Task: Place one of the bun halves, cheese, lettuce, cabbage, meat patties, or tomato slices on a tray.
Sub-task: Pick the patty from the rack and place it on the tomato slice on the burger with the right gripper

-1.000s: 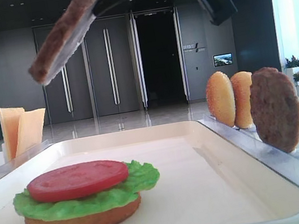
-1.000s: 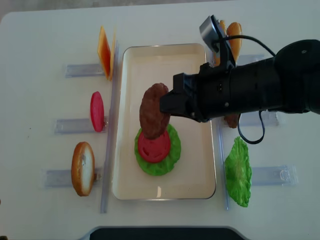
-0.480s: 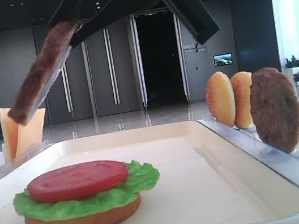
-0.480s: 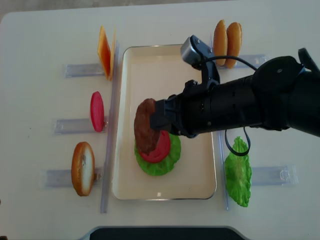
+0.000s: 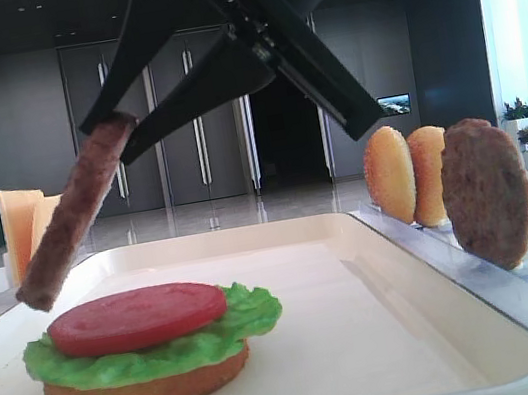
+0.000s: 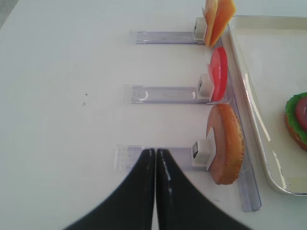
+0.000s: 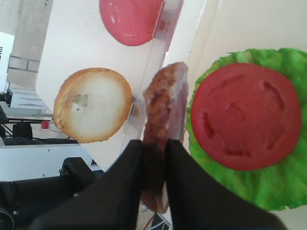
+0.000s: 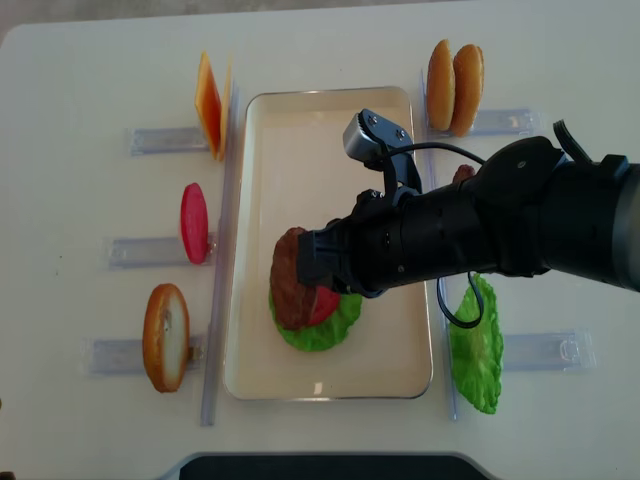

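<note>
The right gripper was clenched on a tilted meat patty above the tomato slice on the tray. The left gripper was closed, holding nothing, near a bun half.

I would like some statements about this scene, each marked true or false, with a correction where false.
1. The right end effector holds a meat patty. True.
2. The patty already lies flat on the tomato slice. False: it hangs tilted above it.
3. The tomato slice sits on lettuce on the tray. True.
4. The left end effector is open. False: it is shut and holds nothing.
5. Two bun halves stand right of the tray in the overhead view. True.
</note>
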Tool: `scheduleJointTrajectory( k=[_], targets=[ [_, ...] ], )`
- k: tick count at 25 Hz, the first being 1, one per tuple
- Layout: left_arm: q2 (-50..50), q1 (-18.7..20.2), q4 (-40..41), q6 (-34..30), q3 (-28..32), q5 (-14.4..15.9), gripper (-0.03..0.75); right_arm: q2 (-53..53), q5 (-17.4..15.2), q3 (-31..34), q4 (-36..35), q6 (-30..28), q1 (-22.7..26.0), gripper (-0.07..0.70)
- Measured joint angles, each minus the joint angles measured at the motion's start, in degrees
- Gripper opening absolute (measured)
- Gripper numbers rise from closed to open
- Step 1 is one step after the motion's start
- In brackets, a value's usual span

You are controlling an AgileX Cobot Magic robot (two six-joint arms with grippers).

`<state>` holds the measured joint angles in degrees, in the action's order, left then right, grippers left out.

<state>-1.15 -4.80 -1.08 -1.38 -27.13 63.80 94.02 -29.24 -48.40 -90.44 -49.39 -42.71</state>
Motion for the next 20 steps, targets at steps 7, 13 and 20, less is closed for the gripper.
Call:
scheduleJointTrajectory(
  k=[7,13,20],
  targets=[
    [0.00,0.00,0.00,0.00,0.00,0.00,-0.004,1.96,-0.13,-0.31,-0.56,-0.35,0.00,0.142],
    [0.00,0.00,0.00,0.00,0.00,0.00,-0.004,1.96,-1.34,-0.41,-1.71,-0.59,0.00,0.142],
    [0.00,0.00,0.00,0.00,0.00,0.00,-0.004,2.03,-2.23,-1.45,-2.13,-0.59,0.50,0.142]
  ],
)
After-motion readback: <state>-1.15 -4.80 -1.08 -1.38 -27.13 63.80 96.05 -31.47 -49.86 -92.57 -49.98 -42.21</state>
